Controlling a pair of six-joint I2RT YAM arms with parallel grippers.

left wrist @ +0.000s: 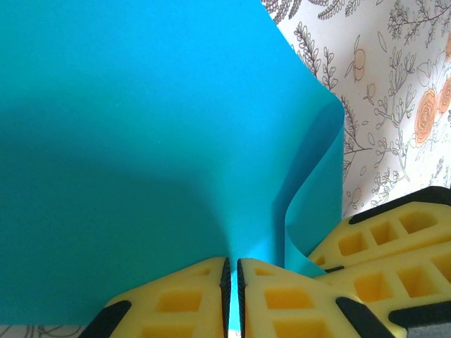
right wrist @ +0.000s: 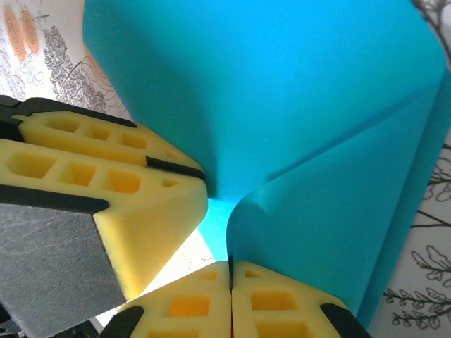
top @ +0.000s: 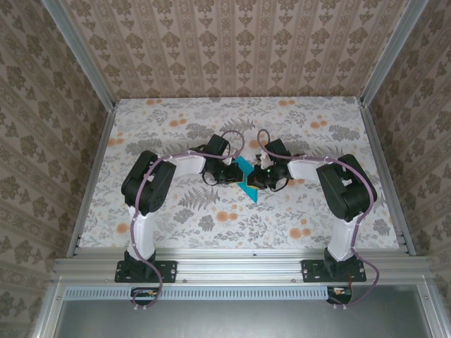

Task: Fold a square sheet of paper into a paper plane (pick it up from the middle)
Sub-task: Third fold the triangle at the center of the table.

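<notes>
Yellow ribbed fingers of the left gripper [left wrist: 233, 271] are slightly open over the near edge of the thin teal-blue square sheet of paper [left wrist: 141, 141]. The right gripper [right wrist: 230, 271] is just starting to open. The left arm [top: 149, 184] and right arm [top: 347, 186] bend inward, wrists almost meeting at mid-table. The sheet, creased and curling, sits between them over the floral-patterned tabletop [top: 211, 218].

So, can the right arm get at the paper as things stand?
Yes, it seems so: the right gripper is at the paper, just starting to open, beside the left gripper, which is slightly open. Nothing stands between.
</notes>
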